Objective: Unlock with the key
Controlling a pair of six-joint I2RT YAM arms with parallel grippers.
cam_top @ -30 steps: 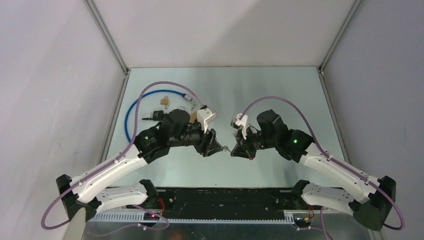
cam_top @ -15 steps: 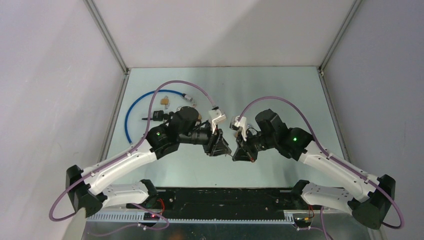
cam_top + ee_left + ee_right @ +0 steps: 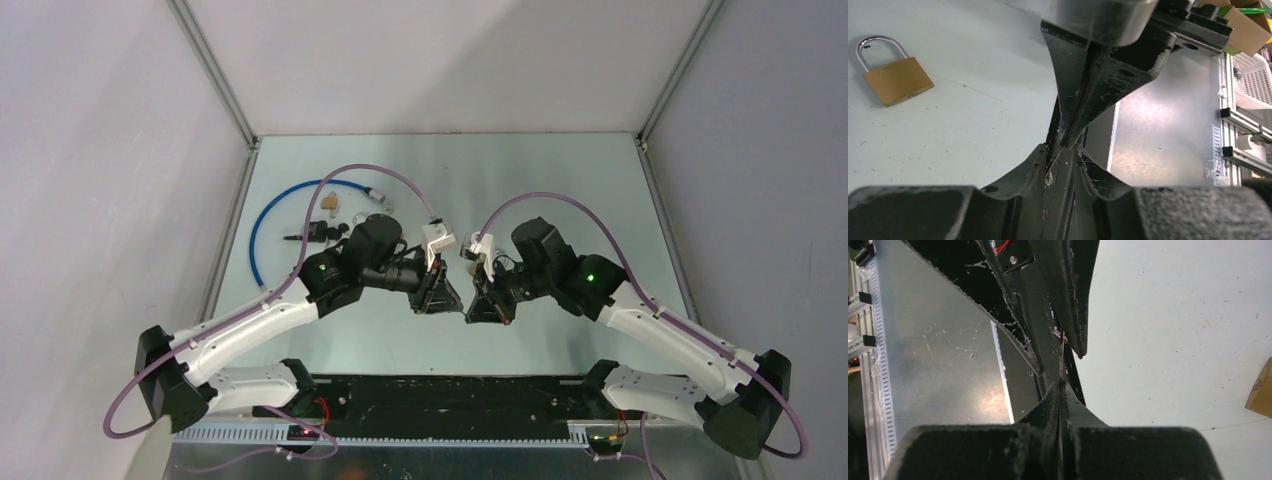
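**Claws meet tip to tip on the key**

A second ago a gap lay between the two claws. The left arm has since swung across and closed it.

The key (image 3: 1062, 342) shows only as a thin metal edge, held above the middle of the table (image 3: 973, 100) where the tips meet. The right claw (image 3: 1061, 386) is pinched flat on it. The left claw (image 3: 1064, 149) is narrow, with its fingers nearly together around the same edge. Whether it grips I cannot tell.

The brass padlock (image 3: 895, 80) lies flat on the table, apart from both claws, with its shackle seated.
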